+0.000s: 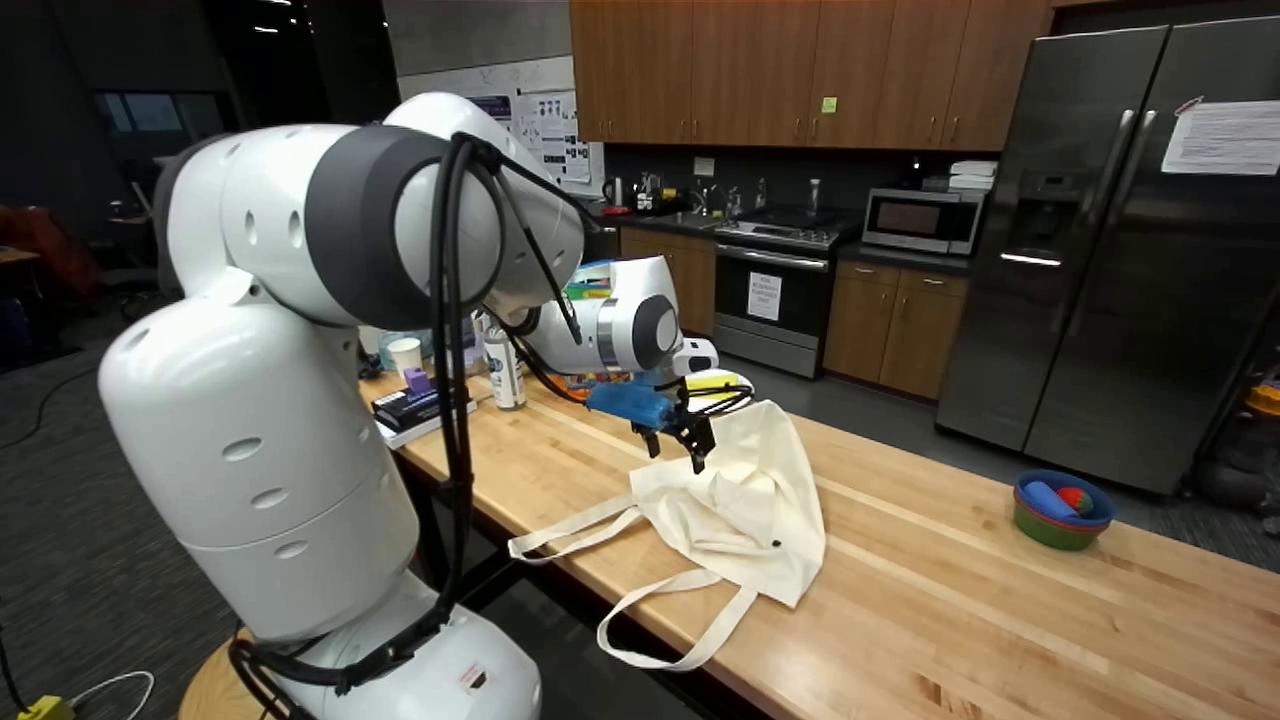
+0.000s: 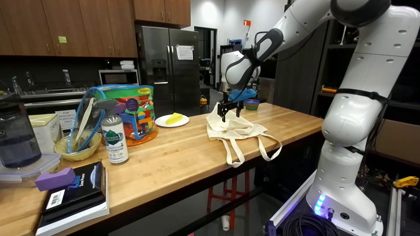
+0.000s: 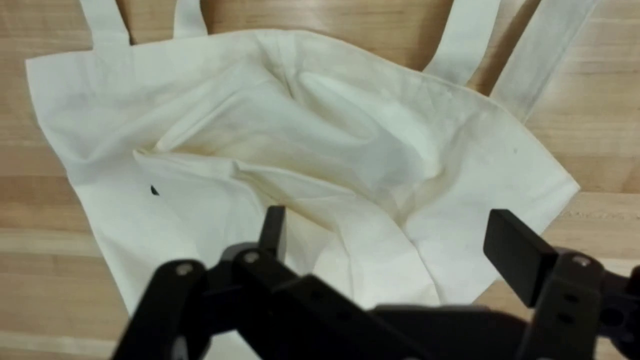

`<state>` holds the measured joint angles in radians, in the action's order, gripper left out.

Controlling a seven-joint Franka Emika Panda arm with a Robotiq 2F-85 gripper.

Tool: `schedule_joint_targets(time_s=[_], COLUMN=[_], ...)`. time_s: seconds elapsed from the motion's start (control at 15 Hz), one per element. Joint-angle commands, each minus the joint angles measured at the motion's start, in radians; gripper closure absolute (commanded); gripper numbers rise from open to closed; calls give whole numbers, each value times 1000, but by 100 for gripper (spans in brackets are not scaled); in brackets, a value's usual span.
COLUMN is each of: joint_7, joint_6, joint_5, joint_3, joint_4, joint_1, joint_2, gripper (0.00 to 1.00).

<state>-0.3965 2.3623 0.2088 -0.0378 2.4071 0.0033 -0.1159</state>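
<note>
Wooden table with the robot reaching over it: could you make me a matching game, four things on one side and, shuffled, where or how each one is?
1. Cloth bag
2. Gripper
3. Yellow wedge
4. Nested bowls

A. On a white plate
B. With a red item inside
C. Handles hanging off the table
D. Open, above the cloth bag

Pairs: 1-C; 2-D; 3-A; 4-B

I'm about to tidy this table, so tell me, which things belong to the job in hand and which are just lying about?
Job in hand, by the look of it:
cream tote bag, lying rumpled
gripper, open above it

Just lying about:
spray bottle
toy block bag
plate with a yellow wedge
nested bowls
purple block
</note>
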Motion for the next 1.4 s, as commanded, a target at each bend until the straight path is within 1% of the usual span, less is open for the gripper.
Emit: schedule_joint_targets(time_s=[0.0, 0.2, 0.6, 0.87, 0.93, 1.07, 1.33], joint_7=[-105, -174, -284, -377, -377, -333, -345], joint_6=[123, 139, 126, 101, 98, 100, 114], joint_5=[110, 170, 282, 393, 393, 345, 355], joint_3=[-16, -17, 2, 20, 22, 21, 21], joint_4=[18, -1, -30, -45, -43, -33, -28], joint_1=[-18, -16, -1, 8, 8, 10, 12], joint_2=[21, 69, 137, 158, 158, 154, 154], gripper=[0, 0, 0, 0, 0, 0, 0])
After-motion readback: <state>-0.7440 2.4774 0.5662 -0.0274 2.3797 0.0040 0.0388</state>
